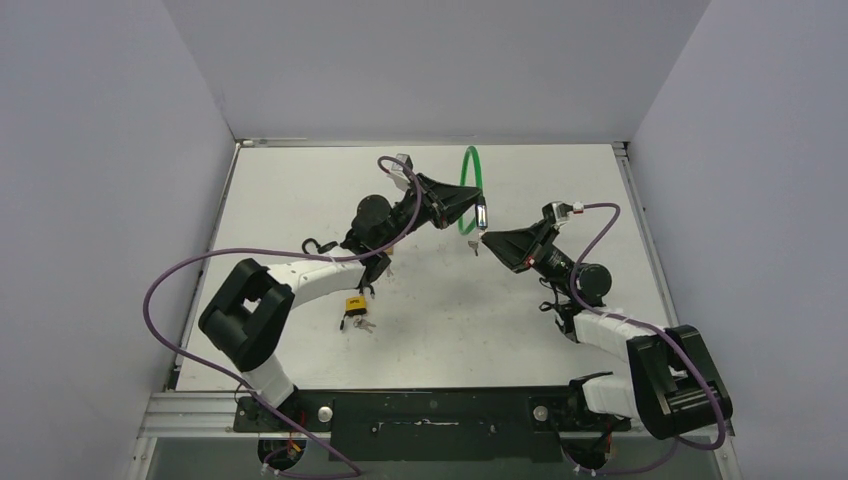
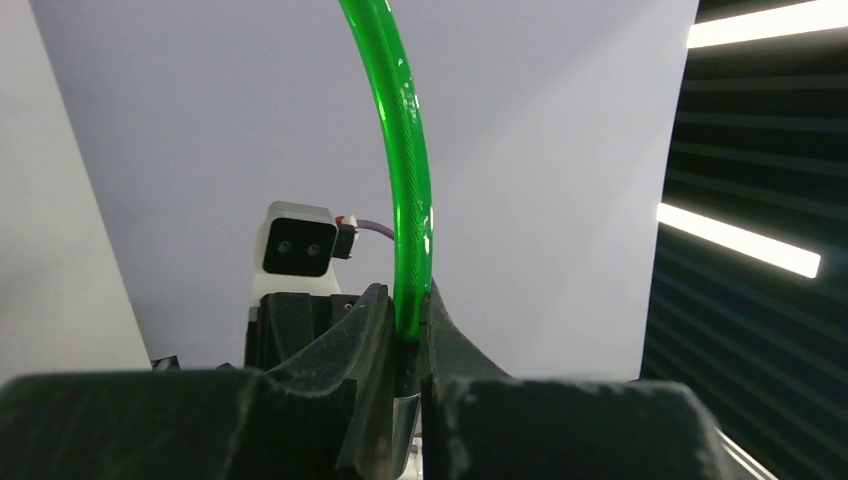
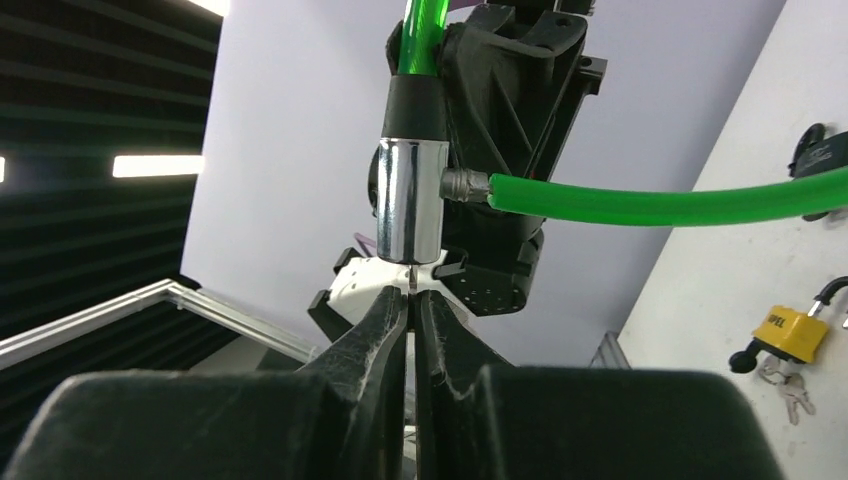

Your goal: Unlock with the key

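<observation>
A green cable lock [image 1: 470, 180] hangs in the air over the middle of the table. My left gripper [image 1: 462, 207] is shut on its cable [image 2: 405, 150] just above the lock body, the fingers [image 2: 365, 320] pressing it from both sides. The chrome lock cylinder [image 3: 410, 200] points down, and the cable's other end [image 3: 650, 200] plugs into its side. My right gripper [image 3: 411, 295] sits directly under the cylinder, shut on a thin key [image 3: 411, 281] whose blade reaches up to the cylinder's bottom face. How deep the key sits in the cylinder is hidden.
A yellow padlock [image 1: 353, 304] with a small bunch of keys [image 1: 364, 324] lies on the table near the left arm; both also show in the right wrist view as the padlock [image 3: 790, 330] and keys [image 3: 790, 385]. Grey walls enclose the white table [image 1: 560, 330].
</observation>
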You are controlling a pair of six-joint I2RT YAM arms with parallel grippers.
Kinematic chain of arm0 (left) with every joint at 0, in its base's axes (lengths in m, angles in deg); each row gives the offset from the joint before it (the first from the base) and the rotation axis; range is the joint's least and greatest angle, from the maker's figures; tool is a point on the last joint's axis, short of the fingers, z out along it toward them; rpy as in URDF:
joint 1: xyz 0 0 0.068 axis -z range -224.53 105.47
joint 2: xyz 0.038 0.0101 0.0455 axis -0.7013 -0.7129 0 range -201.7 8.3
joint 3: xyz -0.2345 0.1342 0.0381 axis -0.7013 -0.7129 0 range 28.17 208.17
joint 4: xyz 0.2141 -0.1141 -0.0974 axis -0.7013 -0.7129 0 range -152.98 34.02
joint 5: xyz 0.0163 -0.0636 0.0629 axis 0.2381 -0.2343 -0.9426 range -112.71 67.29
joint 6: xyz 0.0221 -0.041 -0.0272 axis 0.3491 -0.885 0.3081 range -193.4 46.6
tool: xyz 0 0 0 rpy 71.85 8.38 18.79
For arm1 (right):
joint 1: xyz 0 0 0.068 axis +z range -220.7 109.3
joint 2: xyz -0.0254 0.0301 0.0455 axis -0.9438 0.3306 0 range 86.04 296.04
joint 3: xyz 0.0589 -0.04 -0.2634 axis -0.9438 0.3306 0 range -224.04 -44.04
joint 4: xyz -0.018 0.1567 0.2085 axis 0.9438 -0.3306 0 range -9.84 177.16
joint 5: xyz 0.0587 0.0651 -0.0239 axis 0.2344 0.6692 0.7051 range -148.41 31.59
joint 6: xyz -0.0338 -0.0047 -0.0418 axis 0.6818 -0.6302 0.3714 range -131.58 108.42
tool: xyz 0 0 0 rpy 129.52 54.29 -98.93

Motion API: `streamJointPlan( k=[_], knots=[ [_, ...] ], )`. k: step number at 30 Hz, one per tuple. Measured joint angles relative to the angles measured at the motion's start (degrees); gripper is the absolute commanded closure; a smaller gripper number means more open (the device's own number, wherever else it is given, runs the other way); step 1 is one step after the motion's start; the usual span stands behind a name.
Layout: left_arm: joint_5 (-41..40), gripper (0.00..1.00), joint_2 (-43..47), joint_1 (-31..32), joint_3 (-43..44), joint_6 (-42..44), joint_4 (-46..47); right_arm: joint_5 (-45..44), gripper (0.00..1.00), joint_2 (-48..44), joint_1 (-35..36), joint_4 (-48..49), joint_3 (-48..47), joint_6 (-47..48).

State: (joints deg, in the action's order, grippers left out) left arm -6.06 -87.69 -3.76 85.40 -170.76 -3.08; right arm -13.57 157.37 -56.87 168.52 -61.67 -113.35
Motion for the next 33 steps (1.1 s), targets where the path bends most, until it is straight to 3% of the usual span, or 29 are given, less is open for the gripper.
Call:
streamJointPlan(
  k=[3,8,11,14,19,25,28,33],
  knots=[
    [0.11,1.0,-0.7,0.0,0.0,-2.32,2.16,-0.22,0.97,1.99,0.02,3.02,0.0,-3.32],
    [0.79,1.0,-0.74,0.02,-0.09,-3.02,2.27,-0.35,0.56,3.89,-0.39,5.35,-0.02,-5.22],
    [1.84,1.0,-0.74,0.22,-0.13,-3.13,2.14,-0.04,0.46,2.78,-1.64,4.63,-0.04,-2.12],
    [2.8,1.0,-0.74,0.35,-0.13,-3.41,2.14,0.28,0.41,-2.32,-2.64,-2.25,-0.44,4.44],
    [3.61,1.0,-0.74,0.33,-0.13,-3.61,1.99,-0.09,0.28,-14.82,-3.3,-25.94,-5.66,21.27],
    [3.63,1.0,-0.57,0.33,-0.28,-3.67,1.77,-4.96,0.24,-24.09,-3.39,-49.94,-10.16,41.2],
    [3.58,1.0,-0.22,0.31,-0.79,-3.89,1.27,-7.15,0.27,-26.71,-3.41,-55.1,-9.68,47.21],
    [3.54,1.0,1.14,0.31,-1.75,-4.98,1.01,-9.97,0.31,-33.59,-3.41,-55.63,-4.24,53.59]
  ],
)
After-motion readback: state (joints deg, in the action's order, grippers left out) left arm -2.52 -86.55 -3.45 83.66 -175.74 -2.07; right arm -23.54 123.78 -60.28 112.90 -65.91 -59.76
